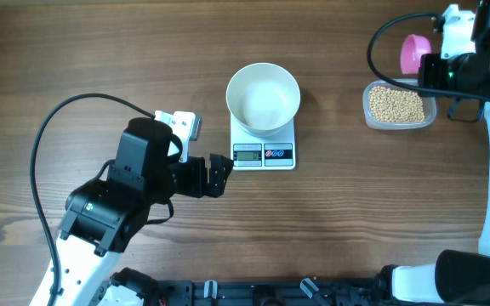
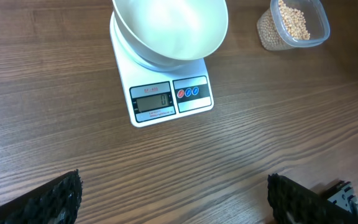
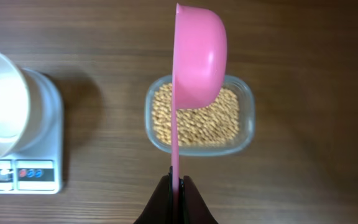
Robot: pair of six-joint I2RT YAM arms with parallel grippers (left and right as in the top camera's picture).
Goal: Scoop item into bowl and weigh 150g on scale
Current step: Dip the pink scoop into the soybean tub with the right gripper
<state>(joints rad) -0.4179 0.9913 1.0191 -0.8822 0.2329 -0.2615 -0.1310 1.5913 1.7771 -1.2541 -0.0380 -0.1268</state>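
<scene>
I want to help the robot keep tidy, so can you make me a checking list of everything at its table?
Surface: wooden table, brown, no spills seen.
Job's things: white bowl sits empty on the scale; beans lie in a clear plastic container, apart from the scale.
Clutter: nothing seen.
Grippers: left gripper fingers open, holding nothing; right gripper fingers shut on the pink scoop, turned on its side.
Cables: black cable loops at the left arm; another at the right.
Surroundings: dark frame along the near edge.
</scene>
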